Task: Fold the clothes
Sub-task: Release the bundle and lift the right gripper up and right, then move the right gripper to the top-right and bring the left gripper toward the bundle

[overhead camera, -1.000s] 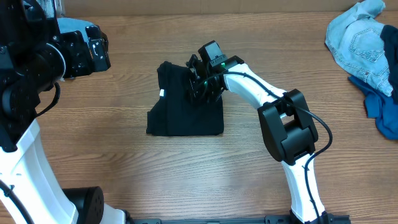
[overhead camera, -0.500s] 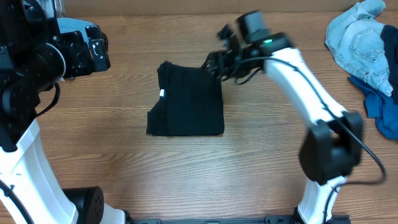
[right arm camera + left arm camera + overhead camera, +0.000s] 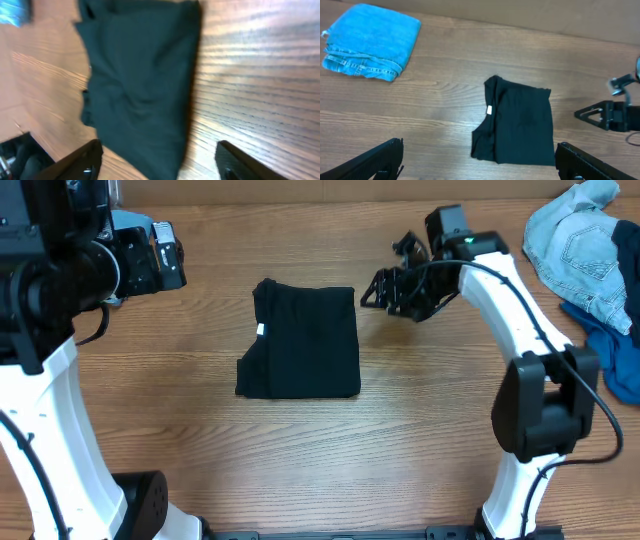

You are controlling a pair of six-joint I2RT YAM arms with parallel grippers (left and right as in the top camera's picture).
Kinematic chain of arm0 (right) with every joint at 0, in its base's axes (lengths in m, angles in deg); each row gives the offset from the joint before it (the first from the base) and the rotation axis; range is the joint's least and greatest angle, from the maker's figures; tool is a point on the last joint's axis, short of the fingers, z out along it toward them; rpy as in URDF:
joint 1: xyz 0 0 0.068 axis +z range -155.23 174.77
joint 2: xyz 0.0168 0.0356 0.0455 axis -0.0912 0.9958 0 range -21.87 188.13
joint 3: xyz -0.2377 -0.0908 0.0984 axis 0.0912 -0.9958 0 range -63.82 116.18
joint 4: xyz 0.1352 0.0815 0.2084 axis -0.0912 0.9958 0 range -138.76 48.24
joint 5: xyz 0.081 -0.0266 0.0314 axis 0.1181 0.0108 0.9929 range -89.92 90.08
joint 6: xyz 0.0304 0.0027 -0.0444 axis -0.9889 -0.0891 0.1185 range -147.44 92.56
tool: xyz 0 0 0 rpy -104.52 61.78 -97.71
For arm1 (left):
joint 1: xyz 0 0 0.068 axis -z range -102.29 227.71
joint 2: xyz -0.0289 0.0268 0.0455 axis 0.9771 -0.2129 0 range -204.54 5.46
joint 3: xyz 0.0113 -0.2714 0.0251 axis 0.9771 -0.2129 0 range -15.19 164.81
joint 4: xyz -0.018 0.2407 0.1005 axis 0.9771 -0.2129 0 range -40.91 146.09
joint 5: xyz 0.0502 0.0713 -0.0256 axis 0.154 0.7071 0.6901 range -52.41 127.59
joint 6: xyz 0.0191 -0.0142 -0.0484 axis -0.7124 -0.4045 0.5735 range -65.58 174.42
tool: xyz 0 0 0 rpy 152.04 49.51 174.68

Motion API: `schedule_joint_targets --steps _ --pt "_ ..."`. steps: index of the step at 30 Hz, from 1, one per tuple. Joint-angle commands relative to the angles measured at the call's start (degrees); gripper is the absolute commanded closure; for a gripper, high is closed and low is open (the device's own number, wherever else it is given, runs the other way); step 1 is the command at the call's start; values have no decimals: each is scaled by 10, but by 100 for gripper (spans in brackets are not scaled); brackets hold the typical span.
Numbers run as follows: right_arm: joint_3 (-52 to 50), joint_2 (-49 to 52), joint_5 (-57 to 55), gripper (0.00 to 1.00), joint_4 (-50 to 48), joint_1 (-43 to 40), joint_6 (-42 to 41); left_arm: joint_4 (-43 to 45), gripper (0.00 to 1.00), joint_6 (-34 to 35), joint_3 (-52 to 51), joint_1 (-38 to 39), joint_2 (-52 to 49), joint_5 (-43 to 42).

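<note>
The black T-shirt of the clothes lies folded into a rectangle mid-table, its white tag on the left edge. In the left wrist view the T-shirt lies flat, far below. My right gripper hovers just off the shirt's far right corner, open and holding nothing. The right wrist view shows its fingers spread wide over the T-shirt and bare wood. My left gripper is raised at the far left, open and empty, with its fingertips at the frame's bottom corners.
A folded light-blue denim piece lies at the far left. A loose denim heap and a royal-blue garment sit at the right edge. The table's far edge runs close behind the shirt.
My right gripper has let go of the black T-shirt, opened, and drawn back to the right, off the fabric. The shirt stays folded. The left arm shifted slightly.
</note>
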Motion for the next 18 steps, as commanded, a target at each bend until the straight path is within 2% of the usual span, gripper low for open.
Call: schedule_joint_targets --steps 1,10,18 --pt "-31 5 -5 21 -15 3 14 1 0 -11 -3 4 -3 -2" --pt "-53 6 -8 11 -39 -2 14 1 0 -11 -3 4 -3 -2" --pt "-54 42 -8 12 -55 -1 12 1 0 -11 -3 4 -1 -2"
